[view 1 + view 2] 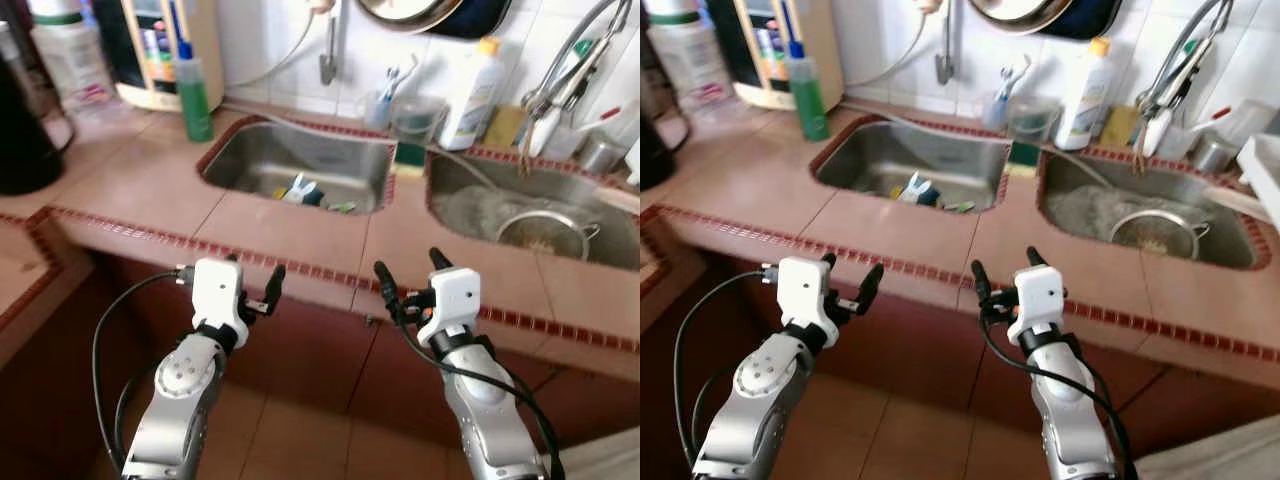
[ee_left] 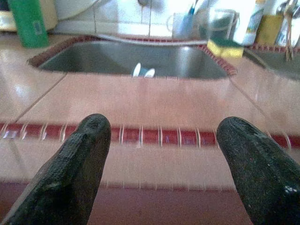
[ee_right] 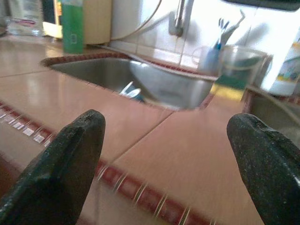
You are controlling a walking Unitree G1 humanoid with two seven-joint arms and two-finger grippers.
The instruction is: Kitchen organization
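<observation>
My left gripper [image 1: 255,272] and right gripper [image 1: 410,268] hover side by side just in front of the pink tiled counter's front edge [image 1: 300,262], both open and holding nothing. Beyond them the left steel sink [image 1: 250,150] holds a small heap of white, blue and green items [image 1: 303,190]. A metal strainer [image 1: 545,232] lies in the right sink [image 1: 470,190]. In the left wrist view the black fingers [image 2: 70,168] frame the counter and the left sink [image 2: 93,61]. In the right wrist view the fingers [image 3: 61,164] stand wide apart.
A green bottle [image 1: 194,95] stands at the left sink's far left corner. A cup of toothbrushes [image 1: 380,105], a clear glass [image 1: 415,118], a sponge [image 1: 408,152] and a white bottle [image 1: 470,95] line the back wall. A dark appliance [image 1: 20,130] sits far left. Floor tiles lie below.
</observation>
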